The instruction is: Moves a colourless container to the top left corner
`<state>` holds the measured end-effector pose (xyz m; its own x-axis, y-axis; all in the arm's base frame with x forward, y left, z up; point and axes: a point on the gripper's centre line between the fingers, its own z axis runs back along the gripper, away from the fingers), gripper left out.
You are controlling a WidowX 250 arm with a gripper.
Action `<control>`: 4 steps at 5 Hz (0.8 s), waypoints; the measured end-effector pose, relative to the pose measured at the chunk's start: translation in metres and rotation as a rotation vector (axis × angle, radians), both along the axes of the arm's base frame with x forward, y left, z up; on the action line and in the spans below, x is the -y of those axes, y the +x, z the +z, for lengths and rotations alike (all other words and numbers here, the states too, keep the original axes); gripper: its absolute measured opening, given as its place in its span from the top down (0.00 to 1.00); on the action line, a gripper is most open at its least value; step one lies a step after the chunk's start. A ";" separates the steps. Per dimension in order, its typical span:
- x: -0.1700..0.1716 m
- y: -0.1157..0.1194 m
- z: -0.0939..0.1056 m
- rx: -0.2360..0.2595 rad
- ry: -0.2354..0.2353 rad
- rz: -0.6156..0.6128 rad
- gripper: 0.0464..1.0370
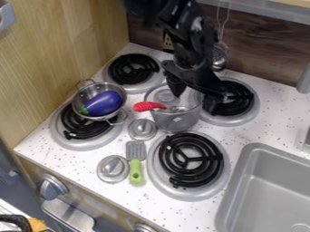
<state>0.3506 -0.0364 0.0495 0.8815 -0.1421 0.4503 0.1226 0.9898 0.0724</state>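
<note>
Among the burners [163,158], the container [174,121] stands mouth up.

From here I see a shiny metal colander [83,96], a glossy smooth eggplant [106,102] (plastic-looking, to me), and matt black burner coils [191,159].

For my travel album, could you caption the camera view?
Robot gripper over a see-through container, amid four stove burners.

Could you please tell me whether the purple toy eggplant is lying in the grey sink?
No, the purple toy eggplant lies in the round, silver-coloured metal colander.
</note>
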 end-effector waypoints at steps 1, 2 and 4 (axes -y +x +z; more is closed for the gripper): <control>0.007 0.003 0.001 0.026 -0.019 -0.034 0.04; 0.006 0.007 -0.014 0.020 -0.035 -0.078 0.04; -0.001 0.006 -0.035 -0.015 -0.004 -0.069 0.04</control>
